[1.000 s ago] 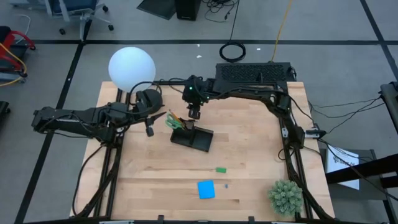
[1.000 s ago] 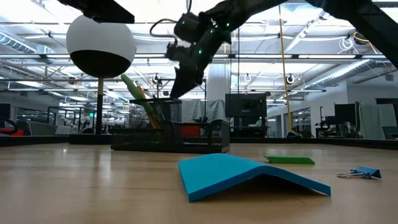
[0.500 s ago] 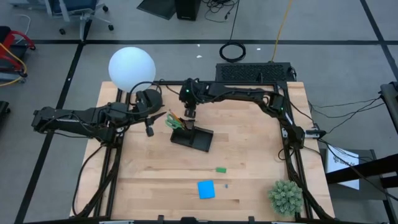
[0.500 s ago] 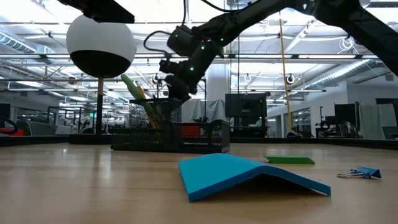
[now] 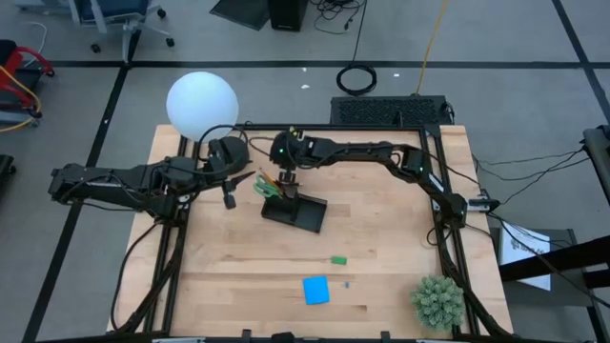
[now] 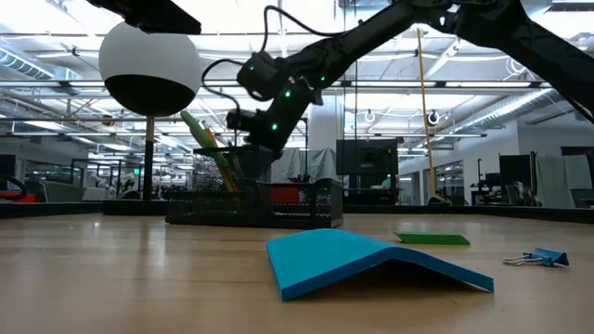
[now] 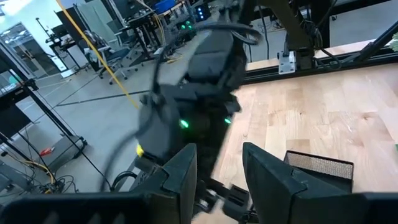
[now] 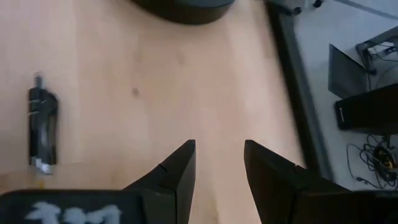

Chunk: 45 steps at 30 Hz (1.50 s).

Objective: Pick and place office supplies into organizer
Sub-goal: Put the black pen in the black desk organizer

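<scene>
The organizer (image 5: 294, 211), a black mesh tray, sat mid-table with green-handled scissors (image 5: 264, 187) and pencils leaning from its upright compartment. In front of the organizer lay the green eraser (image 5: 338, 259) and the blue sticky-note pad (image 5: 315, 290), apparently awaiting pickup. Just behind the organizer hovered the right gripper (image 5: 284, 178), fingers spread and empty; beside the organizer waited the left gripper (image 5: 229, 198), likewise spread, holding nothing.

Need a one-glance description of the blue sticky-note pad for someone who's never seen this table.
Start at the green potted plant on one corner of the wooden table. Along that same table edge lies the blue sticky-note pad, an arched square. The green eraser beside it is smaller and oblong.
</scene>
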Each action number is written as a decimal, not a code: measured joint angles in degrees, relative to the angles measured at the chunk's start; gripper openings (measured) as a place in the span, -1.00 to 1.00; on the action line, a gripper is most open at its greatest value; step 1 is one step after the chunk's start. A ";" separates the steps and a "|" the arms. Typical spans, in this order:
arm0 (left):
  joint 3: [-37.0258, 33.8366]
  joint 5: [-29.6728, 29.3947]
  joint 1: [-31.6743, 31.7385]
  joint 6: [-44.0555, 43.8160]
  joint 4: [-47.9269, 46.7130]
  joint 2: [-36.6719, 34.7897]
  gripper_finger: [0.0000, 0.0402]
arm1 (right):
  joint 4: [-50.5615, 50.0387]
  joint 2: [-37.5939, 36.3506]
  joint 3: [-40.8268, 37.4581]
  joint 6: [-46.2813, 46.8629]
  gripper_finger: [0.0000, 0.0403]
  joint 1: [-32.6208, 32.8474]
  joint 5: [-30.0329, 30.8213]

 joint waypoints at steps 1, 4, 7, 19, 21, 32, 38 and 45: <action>0.00 0.02 0.02 0.06 0.02 0.00 -0.35 | -0.09 0.28 -0.02 0.02 -0.38 0.20 -0.04; 0.00 0.00 0.02 0.25 0.00 0.00 -0.35 | 0.08 0.96 -0.02 0.32 -0.38 0.59 -1.33; 0.00 0.02 0.02 0.32 0.00 0.00 -0.35 | -0.71 0.98 -0.02 0.40 -0.38 0.83 -3.27; 0.00 0.02 0.04 0.89 -0.11 0.00 -0.35 | -6.71 0.52 1.25 3.44 -0.38 1.19 -13.71; 0.00 0.02 0.04 0.90 -0.11 0.00 -0.35 | -8.45 0.52 1.39 3.71 -0.38 1.19 -13.79; 0.00 0.00 0.04 1.24 -0.04 0.00 -0.35 | -13.19 0.39 3.17 2.19 -0.38 1.63 -18.43; 0.00 -0.02 0.04 1.23 0.10 0.00 -0.35 | -13.22 0.41 3.15 1.92 -0.38 1.71 -18.45; 0.00 -0.02 0.04 1.20 0.21 0.00 -0.35 | -14.78 0.41 3.15 1.92 -0.38 1.92 -18.43</action>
